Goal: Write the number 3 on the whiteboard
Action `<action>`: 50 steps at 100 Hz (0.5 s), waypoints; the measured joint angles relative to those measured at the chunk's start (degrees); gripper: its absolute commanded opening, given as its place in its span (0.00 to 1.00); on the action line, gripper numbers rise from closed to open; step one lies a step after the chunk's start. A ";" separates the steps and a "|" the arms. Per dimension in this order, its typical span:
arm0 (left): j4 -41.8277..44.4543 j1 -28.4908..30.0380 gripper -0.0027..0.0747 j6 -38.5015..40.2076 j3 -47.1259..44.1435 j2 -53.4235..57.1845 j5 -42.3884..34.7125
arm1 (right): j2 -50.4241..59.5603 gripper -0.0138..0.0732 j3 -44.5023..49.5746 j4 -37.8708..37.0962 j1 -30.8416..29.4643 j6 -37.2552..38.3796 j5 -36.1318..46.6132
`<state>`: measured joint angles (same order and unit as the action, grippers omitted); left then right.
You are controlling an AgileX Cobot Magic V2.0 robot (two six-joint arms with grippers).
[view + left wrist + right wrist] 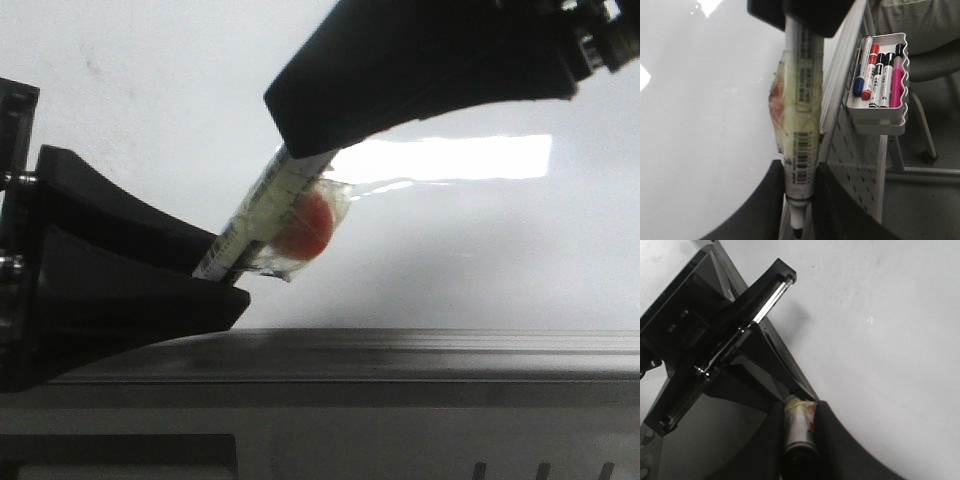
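Observation:
A white marker [262,222] wrapped in yellowed tape with a red patch is held at both ends in front of the whiteboard [450,260]. My left gripper [225,268] is shut on its lower end near the bare black tip [798,233]. My right gripper [300,150] is shut on its upper, rear end [799,427]. In the left wrist view the marker [800,125] runs from my left fingers [765,200] up into the right gripper [800,15]. The board [700,125] shows a bright reflection [450,158]. No number 3 shows on the board.
The board's grey metal bottom rail [400,360] runs across the front view. A white tray [877,114] holding several coloured markers hangs on a perforated panel [860,165] beside the board. The left gripper's body [715,355] lies close beyond my right fingers.

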<state>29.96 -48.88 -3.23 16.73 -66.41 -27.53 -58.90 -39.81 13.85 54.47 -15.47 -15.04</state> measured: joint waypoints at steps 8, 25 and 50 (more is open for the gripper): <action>-2.05 0.00 0.39 -0.08 0.00 0.13 0.00 | 0.00 0.08 -0.10 0.00 0.00 0.00 0.00; -10.21 1.08 0.63 -0.93 0.00 3.72 0.24 | -0.14 0.08 -1.76 -0.11 -0.69 0.00 -0.56; -13.57 5.55 0.63 -0.92 0.00 13.91 6.43 | -0.52 0.08 -9.28 -2.05 -6.35 0.00 -9.06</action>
<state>16.38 -43.33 -4.15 16.73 -52.50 -21.10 -59.42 -49.09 11.80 48.11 -15.47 -24.10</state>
